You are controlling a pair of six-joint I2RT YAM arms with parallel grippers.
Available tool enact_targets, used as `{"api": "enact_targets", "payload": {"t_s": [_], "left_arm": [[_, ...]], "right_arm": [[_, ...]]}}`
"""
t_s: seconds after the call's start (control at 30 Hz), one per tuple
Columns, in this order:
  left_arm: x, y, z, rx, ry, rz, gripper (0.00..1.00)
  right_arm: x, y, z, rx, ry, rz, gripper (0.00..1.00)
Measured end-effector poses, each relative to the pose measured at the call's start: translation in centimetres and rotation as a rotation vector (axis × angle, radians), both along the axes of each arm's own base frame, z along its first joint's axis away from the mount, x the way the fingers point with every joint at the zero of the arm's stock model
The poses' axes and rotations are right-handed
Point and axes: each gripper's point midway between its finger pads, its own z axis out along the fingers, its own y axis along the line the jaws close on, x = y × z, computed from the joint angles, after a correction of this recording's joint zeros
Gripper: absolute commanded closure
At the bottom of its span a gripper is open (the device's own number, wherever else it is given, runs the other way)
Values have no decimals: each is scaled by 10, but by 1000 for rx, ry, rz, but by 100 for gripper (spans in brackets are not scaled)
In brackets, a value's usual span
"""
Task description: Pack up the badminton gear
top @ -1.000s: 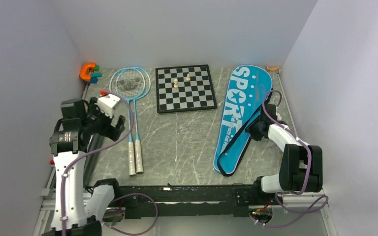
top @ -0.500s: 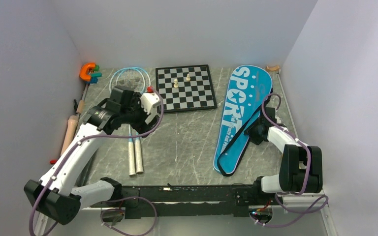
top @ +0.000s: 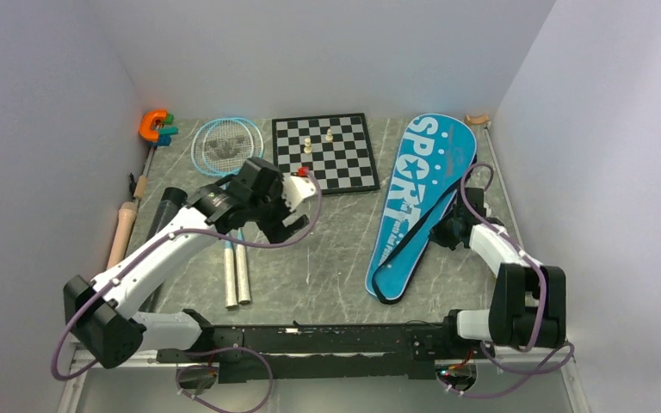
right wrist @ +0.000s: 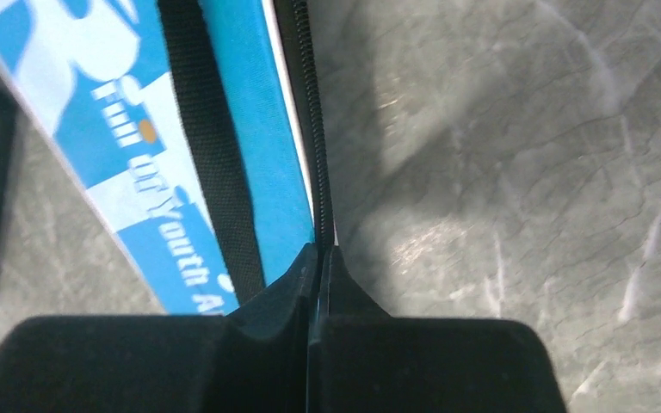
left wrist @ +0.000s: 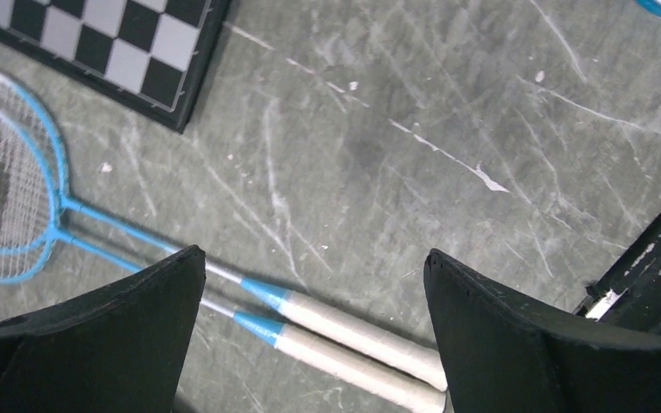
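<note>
Landmark: the chessboard [top: 323, 155] lies flat at the far middle of the grey marbled surface [top: 336, 249], with two pale pieces [top: 308, 144] standing on its far half.
Rackets: two light-blue rackets [top: 224, 146] lie side by side just left of the chessboard. Their heads overlap level with the board, and their white handles reach well nearer than its near edge.
Left pincer: the left pincer [left wrist: 311, 258] hovers off the chessboard's near-left corner, over bare table just right of the racket shafts. Its fingers [left wrist: 138, 327] are spread wide apart with nothing between them. In the wrist view the blue-tipped white grips show below the gap.
Bag: the blue "SPORT" bag [top: 422, 172] lies flat to the right of the chessboard and apart from it. Its wide end is level with the board's far edge, and its narrow end slants nearer and back toward the board's side.
Right pincer: the right pincer [right wrist: 320, 254] sits on the side of the bag away from the chessboard. Its fingers are pressed together on the bag's edge, where the zip [right wrist: 310, 129] runs into them. The black strap [right wrist: 211, 146] lies on the blue cloth just beside.
Black tube: the black tube [top: 168, 206] lies well left of the chessboard, beyond the rackets. Its lettering is too small to read.
Orange toy: the orange toy [top: 152, 125] sits left of the chessboard's far edge, past the racket heads, near the side wall.
</note>
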Motion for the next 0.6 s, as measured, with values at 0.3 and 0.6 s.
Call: {"api": "enact_targets", "payload": {"t_s": [0.3,0.6], "left_arm": [[-6,-93,-10,2,58,-217,1],[-28,-181,-9,-113,135,-376,1]], "right_arm": [[-11,65,73,61,-218,137,100],[-37,105,87,86,-215,175,100]]}}
